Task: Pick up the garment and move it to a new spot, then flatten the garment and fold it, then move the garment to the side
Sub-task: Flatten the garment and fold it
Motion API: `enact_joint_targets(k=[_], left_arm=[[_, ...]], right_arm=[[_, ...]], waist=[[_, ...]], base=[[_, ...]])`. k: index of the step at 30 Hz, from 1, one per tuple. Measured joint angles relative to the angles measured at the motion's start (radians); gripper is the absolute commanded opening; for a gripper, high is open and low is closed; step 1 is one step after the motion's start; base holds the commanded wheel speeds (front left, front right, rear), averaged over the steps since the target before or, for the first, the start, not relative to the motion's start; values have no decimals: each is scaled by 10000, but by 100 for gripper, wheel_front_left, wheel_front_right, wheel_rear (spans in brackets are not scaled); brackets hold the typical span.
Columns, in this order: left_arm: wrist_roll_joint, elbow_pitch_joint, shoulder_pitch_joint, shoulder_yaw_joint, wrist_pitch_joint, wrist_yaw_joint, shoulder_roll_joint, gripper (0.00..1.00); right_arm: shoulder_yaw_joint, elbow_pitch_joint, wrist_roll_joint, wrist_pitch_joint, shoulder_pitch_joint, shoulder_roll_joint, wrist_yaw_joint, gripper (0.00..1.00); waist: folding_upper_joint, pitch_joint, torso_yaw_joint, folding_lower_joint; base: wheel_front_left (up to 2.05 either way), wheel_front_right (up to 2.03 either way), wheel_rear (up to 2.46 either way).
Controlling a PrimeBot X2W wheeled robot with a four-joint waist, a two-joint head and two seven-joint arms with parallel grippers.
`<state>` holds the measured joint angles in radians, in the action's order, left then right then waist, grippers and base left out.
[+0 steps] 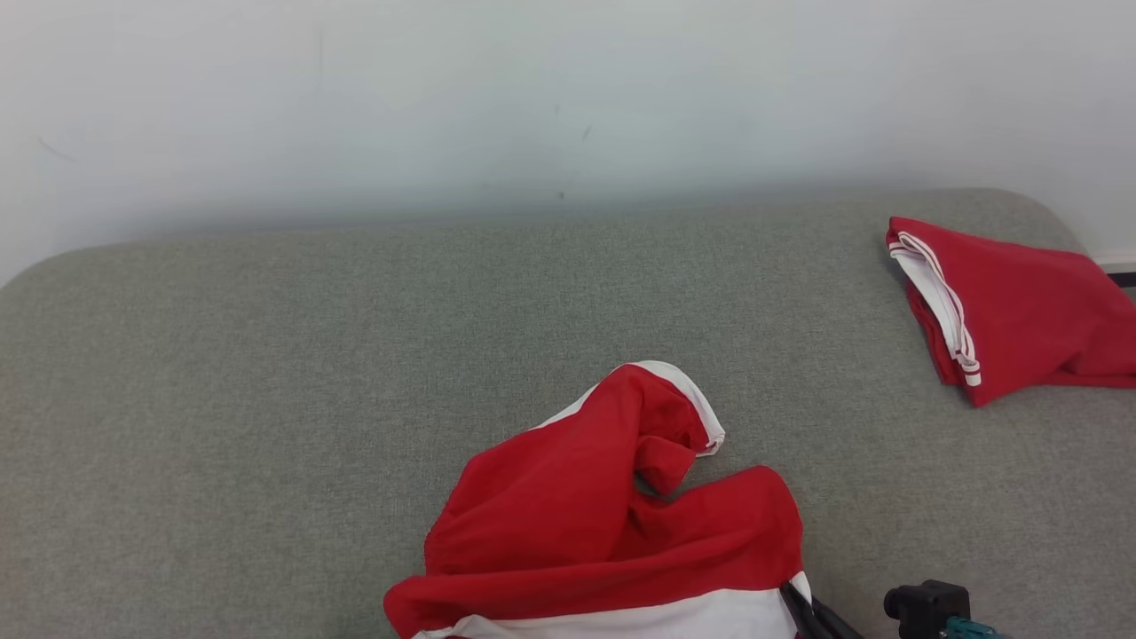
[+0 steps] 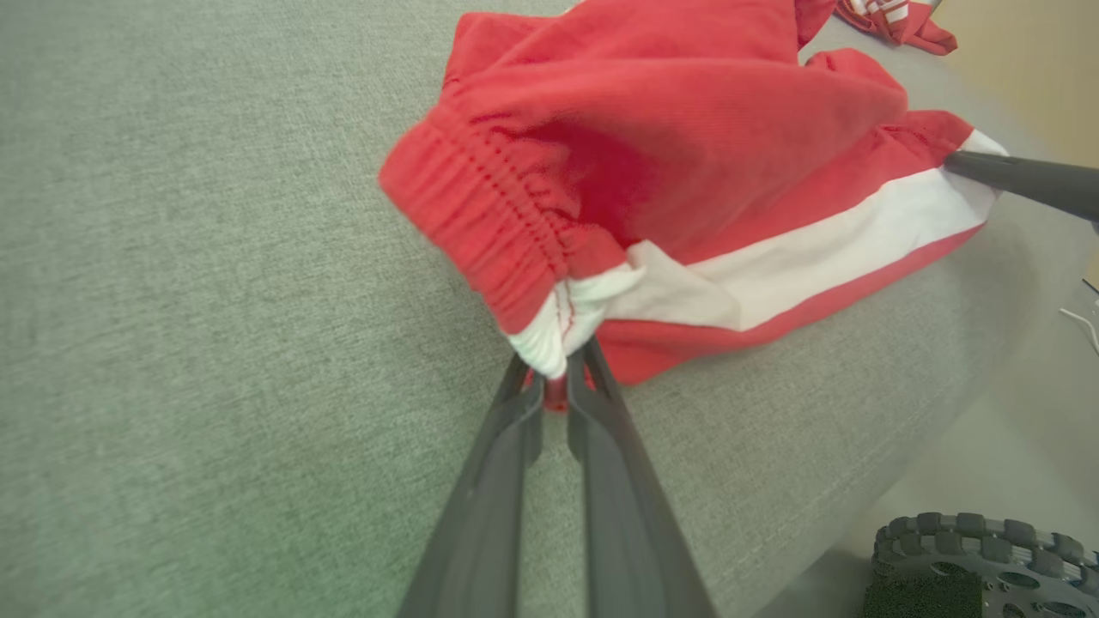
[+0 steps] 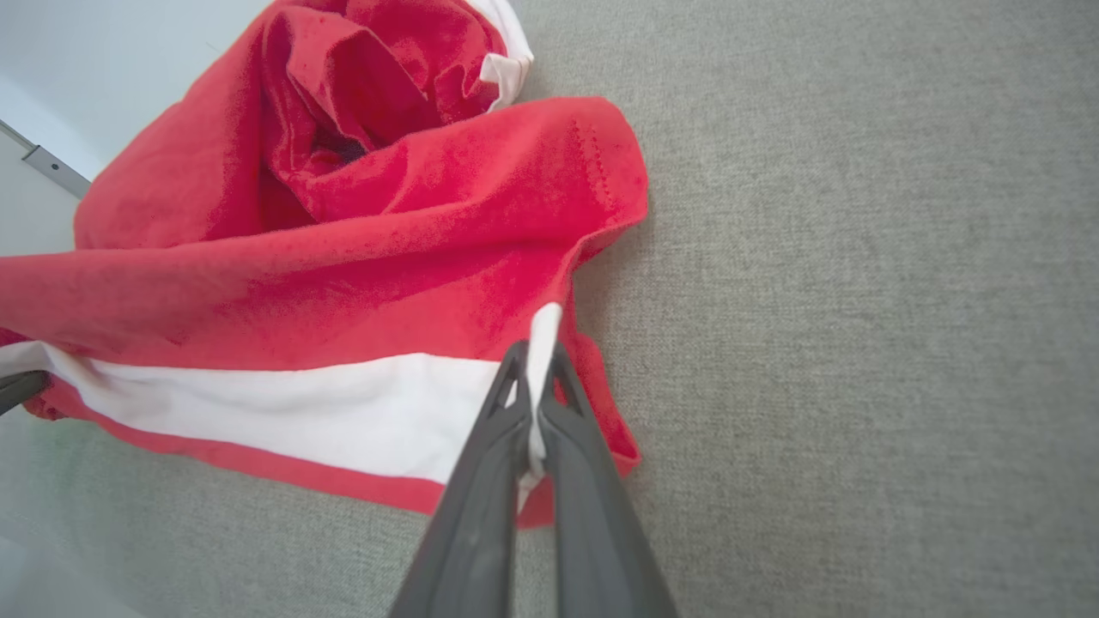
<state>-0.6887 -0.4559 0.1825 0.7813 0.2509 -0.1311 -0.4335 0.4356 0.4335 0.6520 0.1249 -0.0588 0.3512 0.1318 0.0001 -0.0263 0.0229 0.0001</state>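
garment (image 1: 612, 524) cut off below, waistband (image 2: 481, 232) blurred

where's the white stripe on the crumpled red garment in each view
head view: white stripe along the bottom edge, middle.
left wrist view: stripe right of centre, slanting up rightward.
right wrist view: stripe lower left, reaching the centre.
shared landmark: right gripper shut on the stripe's end.

Bare room: white wall (image 1: 568, 89), grey cloth-covered table
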Motion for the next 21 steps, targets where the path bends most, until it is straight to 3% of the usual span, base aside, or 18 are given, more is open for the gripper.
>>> enact_joint_targets(k=[6, 12, 17, 21], left_arm=[[27, 821, -407, -332, 90, 0, -226, 0], [318, 2424, 38, -700, -56, 167, -777, 0], [301, 3200, 2036, -1005, -966, 79, -1183, 0], [-384, 3120, 4485, -1348, -1818, 54, -1187, 0]], right_arm=[[-19, -872, 270, 518, 129, 295, 0, 0], [-301, -2098, 514, 313, -287, 579, 0, 0], [-512, -2683, 819, -263, -1866, 821, 0, 0], [-606, -2662, 1131, -815, -4182, 844, 0, 0]], waist=[[0, 121, -29, -1], [-1, 123, -51, -1], [0, -179, -30, 0], [0, -664, 2, 1]], base=[[0, 0, 0], [0, 0, 0], [0, 0, 0], [0, 0, 0]])
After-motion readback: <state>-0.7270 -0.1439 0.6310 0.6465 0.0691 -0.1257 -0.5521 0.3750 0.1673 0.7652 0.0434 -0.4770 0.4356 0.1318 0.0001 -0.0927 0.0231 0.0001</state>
